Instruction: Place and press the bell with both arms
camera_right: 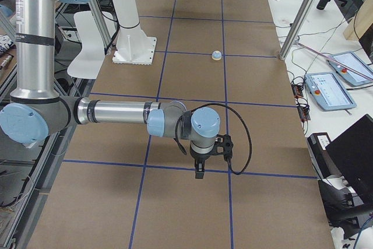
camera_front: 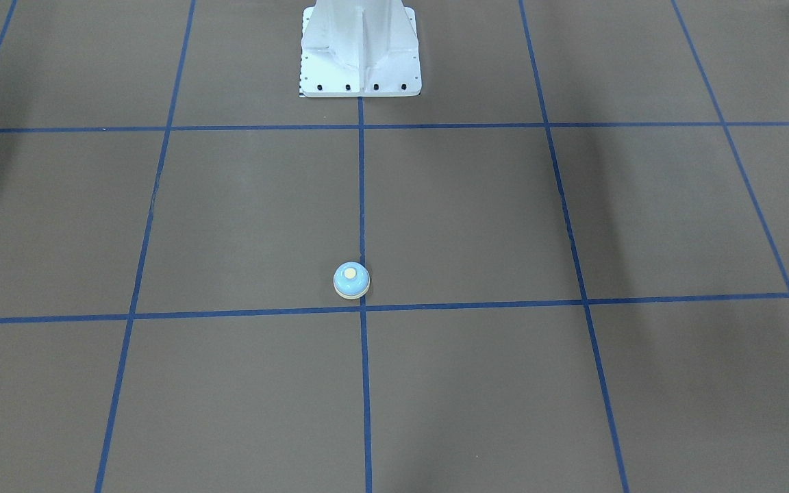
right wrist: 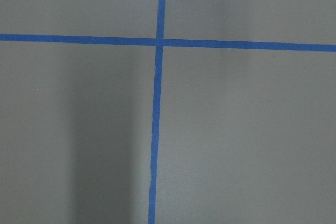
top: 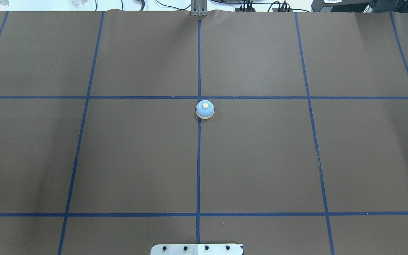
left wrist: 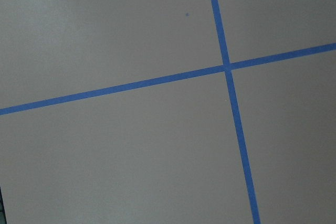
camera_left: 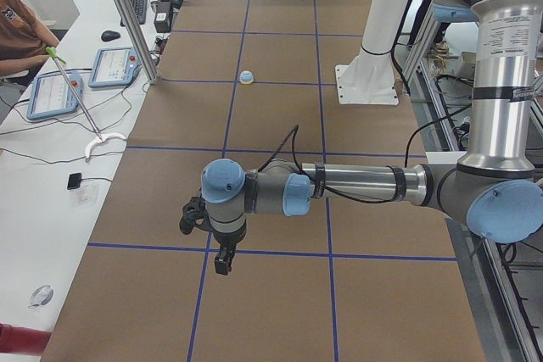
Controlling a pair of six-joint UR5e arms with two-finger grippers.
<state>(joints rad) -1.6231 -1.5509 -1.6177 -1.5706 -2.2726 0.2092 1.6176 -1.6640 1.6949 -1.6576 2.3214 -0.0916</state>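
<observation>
The light-blue bell (camera_front: 351,280) with its cream button stands upright on the brown table, beside the centre blue tape line (top: 205,109). It looks small and far in both side views (camera_left: 246,77) (camera_right: 217,55). My left gripper (camera_left: 222,264) shows only in the exterior left view, pointing down over a tape crossing far from the bell. My right gripper (camera_right: 199,172) shows only in the exterior right view, likewise far from the bell. I cannot tell whether either is open or shut. Both wrist views show only table and tape.
The white pedestal (camera_front: 360,55) is bolted at the robot's side of the table (top: 197,249). Blue tape divides the brown surface into squares. Side benches hold tablets (camera_left: 114,65) (camera_right: 329,88), cables and aluminium posts (camera_left: 127,14). A person (camera_left: 17,27) sits by the left bench.
</observation>
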